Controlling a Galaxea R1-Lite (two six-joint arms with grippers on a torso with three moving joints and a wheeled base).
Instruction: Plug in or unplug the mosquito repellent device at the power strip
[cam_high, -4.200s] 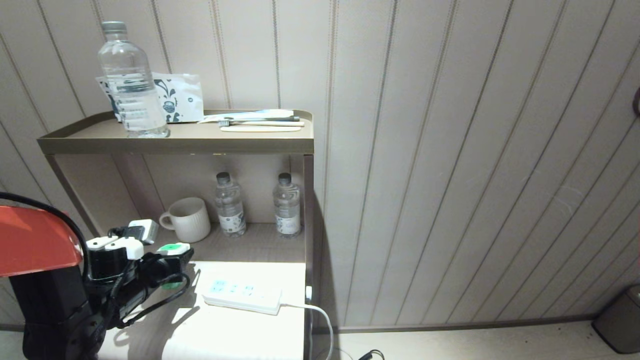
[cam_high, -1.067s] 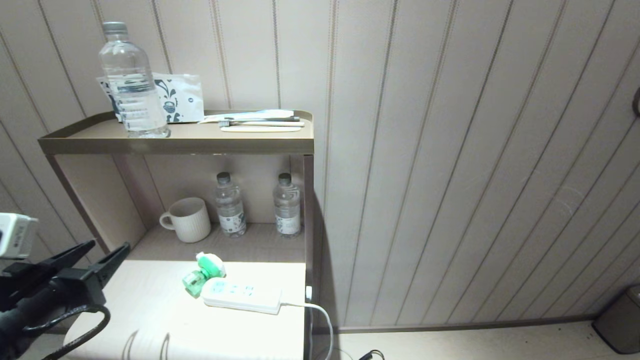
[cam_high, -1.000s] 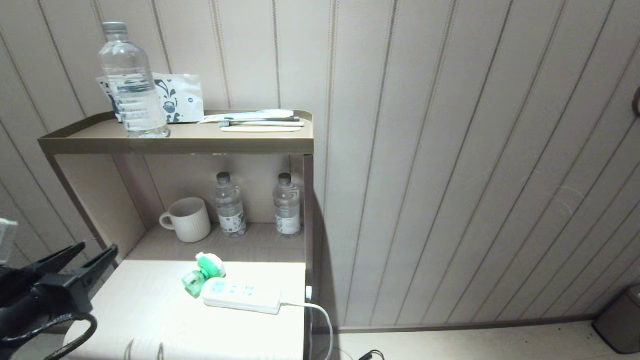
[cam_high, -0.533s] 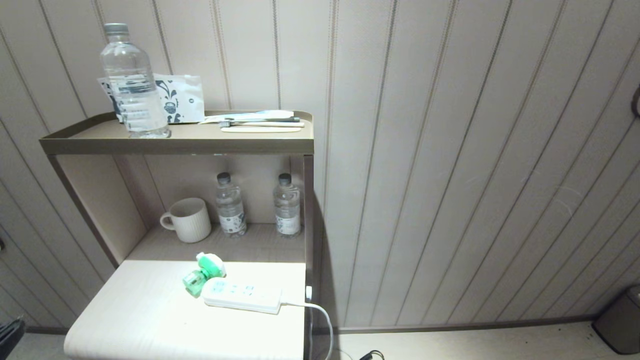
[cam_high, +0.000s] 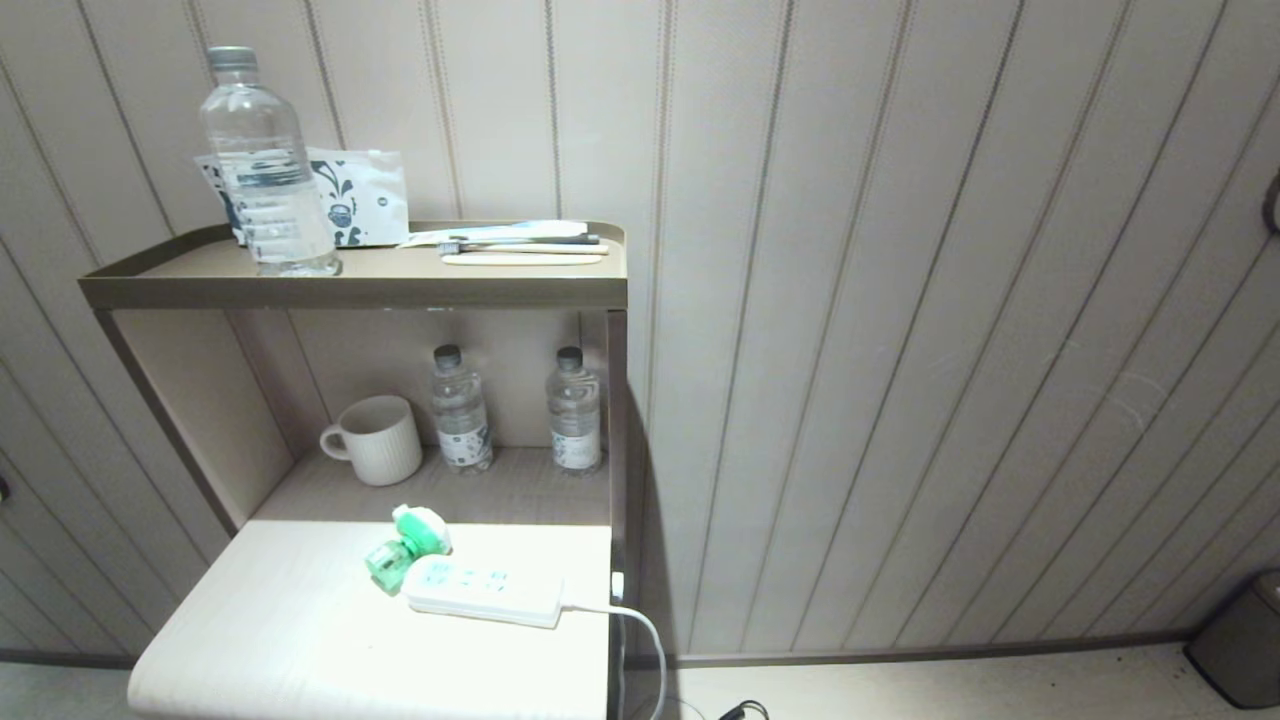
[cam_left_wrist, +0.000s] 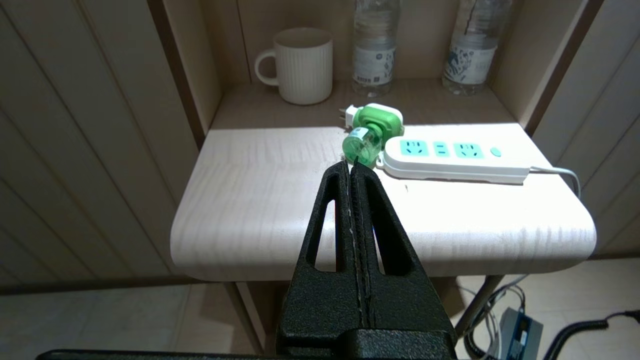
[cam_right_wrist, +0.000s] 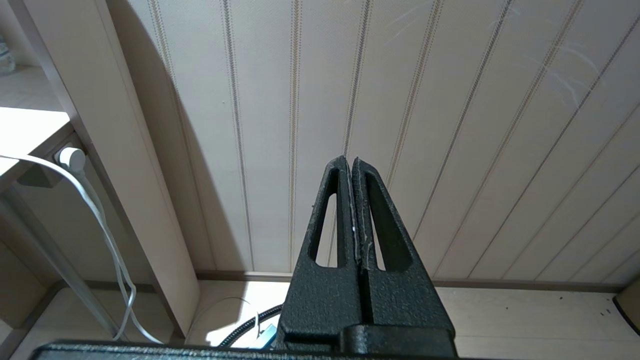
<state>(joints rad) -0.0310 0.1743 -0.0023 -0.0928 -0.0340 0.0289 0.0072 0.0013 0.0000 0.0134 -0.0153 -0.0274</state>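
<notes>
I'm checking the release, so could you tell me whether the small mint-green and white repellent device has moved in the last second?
No. The mint-green and white repellent device lies on its side against the left end of the white power strip, exactly as before.

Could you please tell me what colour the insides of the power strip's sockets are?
Bluish-green, set in the white power strip; the left wrist view shows it best.

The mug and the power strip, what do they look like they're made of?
The mug looks like matte ceramic: cream, thick-walled, with fine vertical ribs and no shine. The power strip looks like smooth, slightly glossy white moulded plastic with rounded edges and bluish-green socket faces. Neither can be confirmed by sight alone.
</notes>
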